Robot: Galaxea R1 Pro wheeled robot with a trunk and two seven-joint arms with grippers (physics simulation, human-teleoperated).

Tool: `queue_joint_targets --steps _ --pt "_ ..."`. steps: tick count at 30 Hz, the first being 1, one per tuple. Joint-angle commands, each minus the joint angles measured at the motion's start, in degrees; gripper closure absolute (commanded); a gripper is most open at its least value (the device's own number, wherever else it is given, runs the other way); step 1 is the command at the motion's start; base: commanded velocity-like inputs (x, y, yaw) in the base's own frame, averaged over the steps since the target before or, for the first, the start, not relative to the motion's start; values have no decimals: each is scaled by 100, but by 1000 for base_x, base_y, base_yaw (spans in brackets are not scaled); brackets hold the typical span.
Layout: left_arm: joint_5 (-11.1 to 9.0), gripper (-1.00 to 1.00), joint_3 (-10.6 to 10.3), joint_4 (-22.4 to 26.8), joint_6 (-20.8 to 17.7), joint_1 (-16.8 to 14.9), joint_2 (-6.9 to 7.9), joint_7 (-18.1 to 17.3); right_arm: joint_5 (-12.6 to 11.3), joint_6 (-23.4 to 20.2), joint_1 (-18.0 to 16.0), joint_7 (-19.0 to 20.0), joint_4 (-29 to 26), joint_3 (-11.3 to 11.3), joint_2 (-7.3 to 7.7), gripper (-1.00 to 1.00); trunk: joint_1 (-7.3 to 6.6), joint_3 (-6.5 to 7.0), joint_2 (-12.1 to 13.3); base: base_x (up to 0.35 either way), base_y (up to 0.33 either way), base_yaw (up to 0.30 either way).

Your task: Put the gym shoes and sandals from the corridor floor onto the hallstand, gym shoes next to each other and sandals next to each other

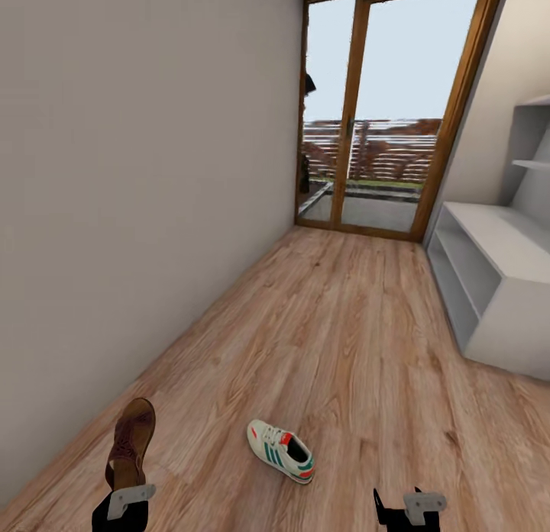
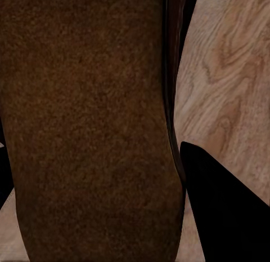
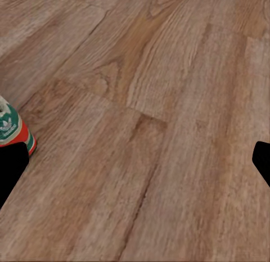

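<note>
One sandal (image 1: pixel 131 439) in left hand (image 1: pixel 126 492) — one gym shoe (image 1: pixel 280 450) on floor (image 1: pixel 344 349).

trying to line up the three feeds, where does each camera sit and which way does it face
Head view: on the robot's head, looking forward and down the corridor toward the glass door; both arms show at the bottom edge, the left gripper at a sandal.
Left wrist view: near the left gripper, pressed close to the sandal's footbed; a dark finger shows.
Right wrist view: near the right gripper, facing the floor; dark fingers at both edges.
Shared: the gym shoe lies in the head view, its heel in the right wrist view.
</note>
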State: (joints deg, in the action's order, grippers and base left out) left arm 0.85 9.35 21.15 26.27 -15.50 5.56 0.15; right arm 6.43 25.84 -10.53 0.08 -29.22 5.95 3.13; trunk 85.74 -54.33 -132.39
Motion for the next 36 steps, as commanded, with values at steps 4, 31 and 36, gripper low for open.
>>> queue_joint_targets --steps 4,31,36 --pt "20 100 14 -12 18 -5 -2 3 60 17 -2 1 3 29 -5 -100 0 -5 -2 87 -33 277" --pt "20 100 14 -14 18 -5 -2 3 60 17 -2 10 12 29 -5 -100 0 -5 -2 5 -2 277" --pt "28 100 14 -7 18 -5 -2 3 60 17 -2 10 12 29 -5 -100 0 -5 -2 0 -87 277"
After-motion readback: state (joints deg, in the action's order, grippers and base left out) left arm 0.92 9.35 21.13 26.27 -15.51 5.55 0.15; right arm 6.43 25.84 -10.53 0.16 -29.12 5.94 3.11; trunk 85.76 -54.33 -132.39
